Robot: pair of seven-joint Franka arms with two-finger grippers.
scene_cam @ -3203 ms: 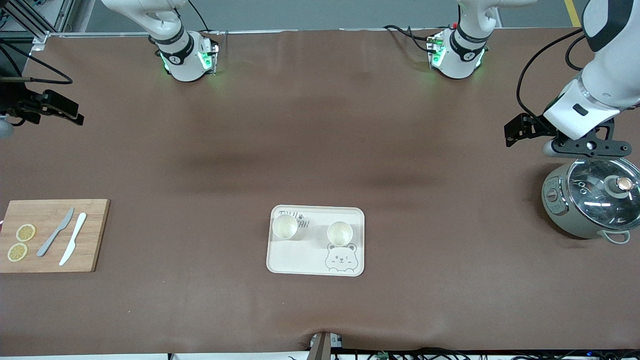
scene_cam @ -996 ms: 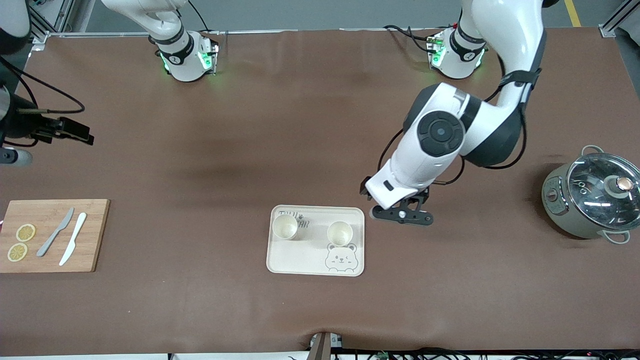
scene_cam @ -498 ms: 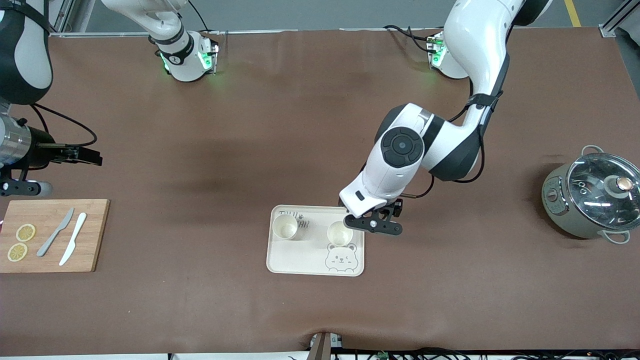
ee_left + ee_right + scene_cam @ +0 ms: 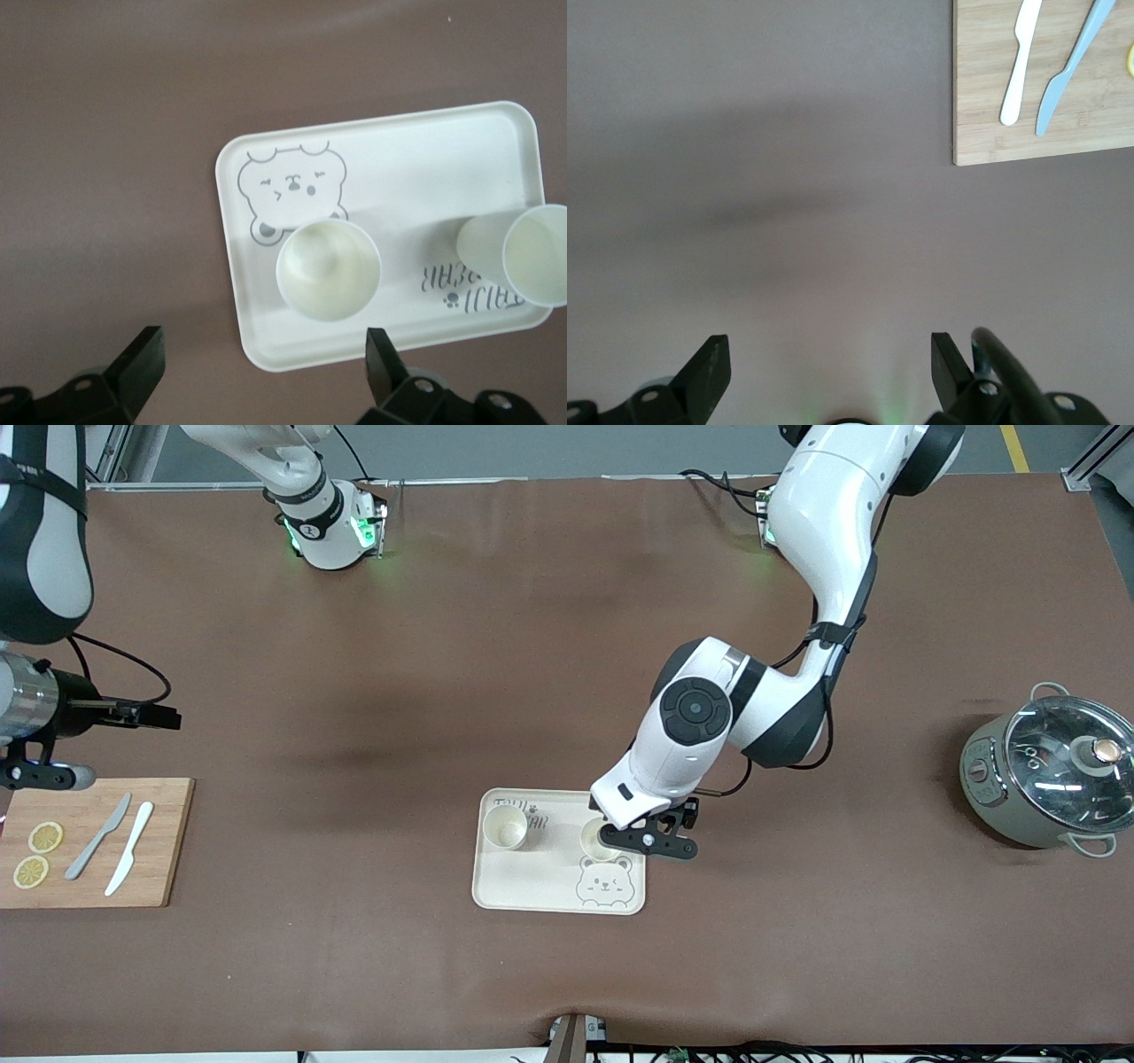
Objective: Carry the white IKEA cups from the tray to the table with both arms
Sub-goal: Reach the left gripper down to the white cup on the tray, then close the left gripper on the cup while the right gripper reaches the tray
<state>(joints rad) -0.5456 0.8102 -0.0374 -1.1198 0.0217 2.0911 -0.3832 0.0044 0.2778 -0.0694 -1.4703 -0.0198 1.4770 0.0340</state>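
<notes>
Fingers spread wide on my left gripper, nothing between them, and it hangs over the tray's edge toward the left arm's end of the table, right at the cup that stands above the printed bear. From my left wrist camera the two black fingertips flank empty air, with that same cup upright on the tray just beside the bear print, its mouth open and round. The second cup stands on the tray too, toward the right arm's end, next to the printed lettering; in the left wrist view this cup shows at the frame's edge. Both cups are well apart from each other, neither one grasped.

Over on my other side, my right gripper hovers above the bare brown table, just short of the wooden cutting board, its fingers parted and empty as well. On that board lie a grey knife, a white knife and two lemon slices. The right wrist camera catches the board's corner with both knives on it.

Toward the left arm's end of the table sits a grey-green pot with a glass lid on.
</notes>
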